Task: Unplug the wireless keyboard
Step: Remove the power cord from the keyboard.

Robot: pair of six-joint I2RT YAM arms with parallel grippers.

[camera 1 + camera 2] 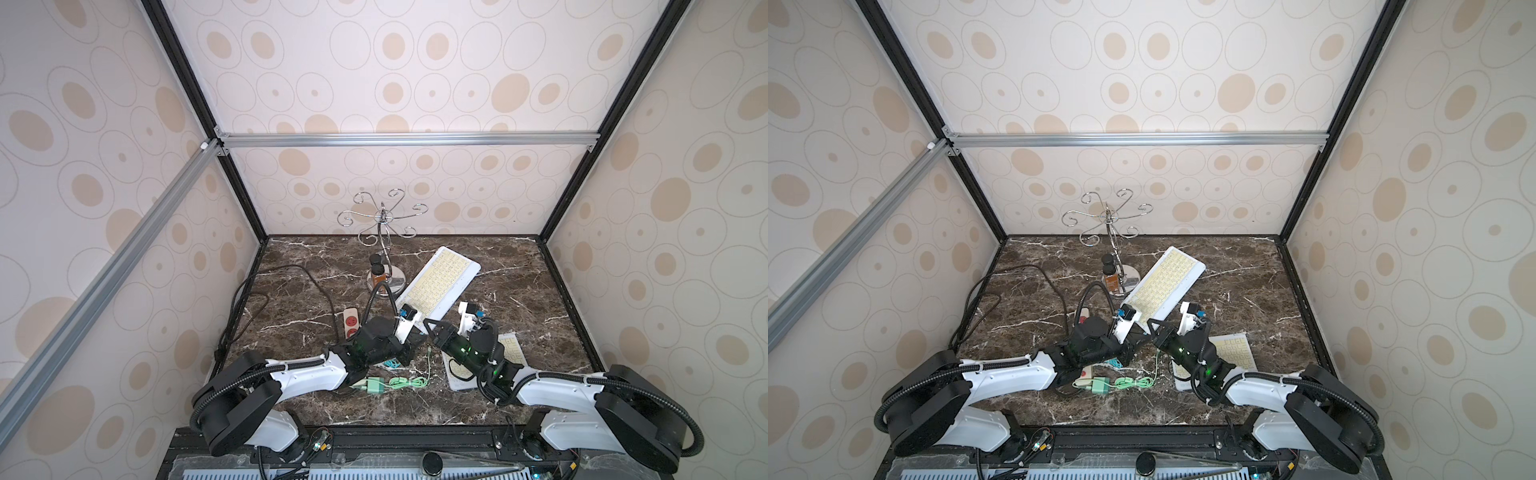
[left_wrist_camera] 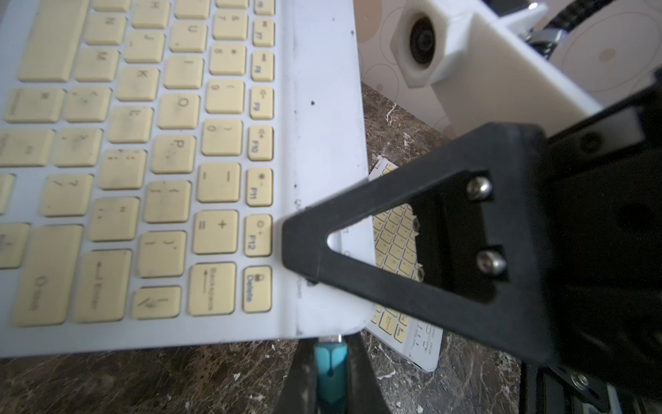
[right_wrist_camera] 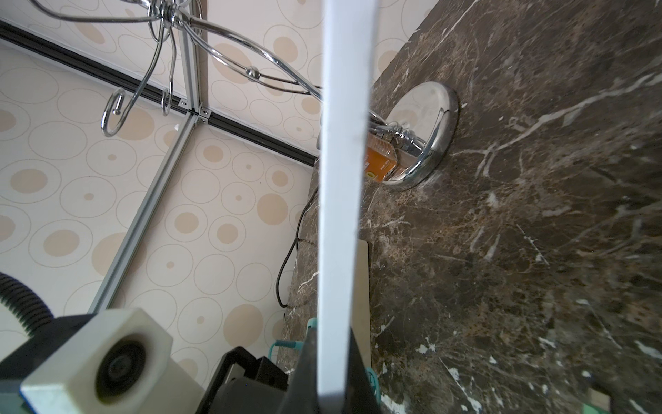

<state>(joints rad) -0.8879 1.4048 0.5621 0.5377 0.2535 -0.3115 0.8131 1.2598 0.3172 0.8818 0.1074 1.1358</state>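
Where walls papered with tan circles and an aluminium frame close it in on three sides, a dark veined marble table lies beneath the raised wireless keyboard. The keyboard is held diagonally in the air from above the table's middle toward its far right corner, beside a chrome hook stand near the far edge. Both arms reach low from the near edge and meet at the keyboard's near end. Left gripper: jaws closed on the teal plug, whose metal tip meets the keyboard's edge. Right gripper: jaws clamped on the keyboard's rim.
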